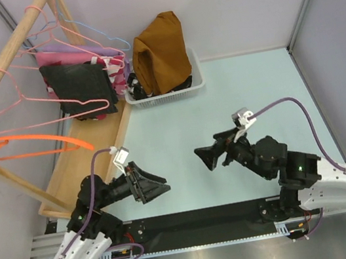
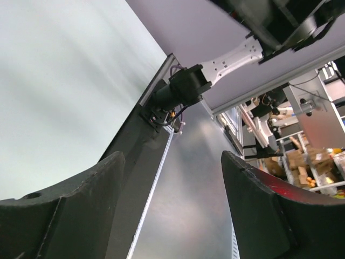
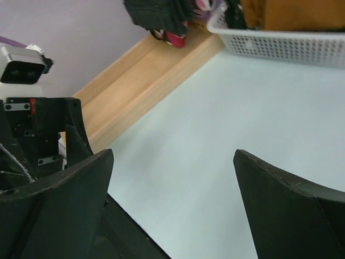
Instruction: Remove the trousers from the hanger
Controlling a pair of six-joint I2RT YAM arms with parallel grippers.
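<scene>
The rust-brown trousers (image 1: 160,52) lie heaped in a white basket (image 1: 195,84) at the back; the right wrist view shows them (image 3: 291,13) over the basket's rim (image 3: 280,46). A bit of black and white cloth (image 1: 133,85) peeks from the basket's left end. A dark folded garment (image 1: 79,85) lies behind a pink hanger (image 1: 93,106) on the wooden rack (image 1: 4,54). My left gripper (image 1: 159,186) is open and empty well above the table, pointing right. My right gripper (image 1: 203,156) faces it, open and empty. Nothing lies between either pair of fingers (image 2: 172,210) (image 3: 172,205).
An orange hanger (image 1: 35,138), a blue one (image 1: 101,35) and more pink ones hang bare on the rail. Pink and magenta cloths (image 1: 80,52) lie behind the dark garment. The rack's wooden base (image 1: 81,155) runs along the table's left side. Grey walls close in the back and right.
</scene>
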